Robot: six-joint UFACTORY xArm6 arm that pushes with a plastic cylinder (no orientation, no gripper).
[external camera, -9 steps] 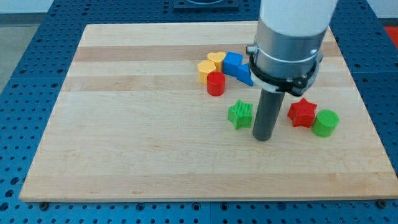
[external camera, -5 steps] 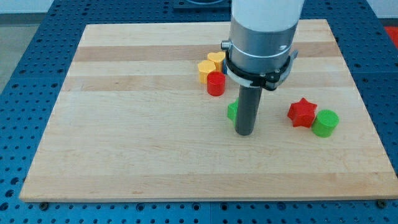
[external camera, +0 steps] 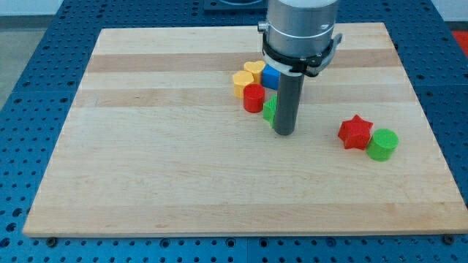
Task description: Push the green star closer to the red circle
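Note:
The green star [external camera: 270, 109] lies just right of the red circle [external camera: 254, 98], very near or touching it, and is mostly hidden behind my rod. My tip [external camera: 284, 133] rests on the board right against the star's lower right side. The red circle sits below the yellow blocks, near the board's upper middle.
A yellow hexagon-like block [external camera: 240, 80] and a yellow heart [external camera: 254, 70] sit above the red circle, with a blue block [external camera: 271, 76] partly hidden by my arm. A red star [external camera: 355, 132] and a green cylinder [external camera: 382, 144] lie at the view's right.
My tip moved left and then up toward the view's top, pushing the green star up-left from open board to beside the red circle. The other blocks stayed put.

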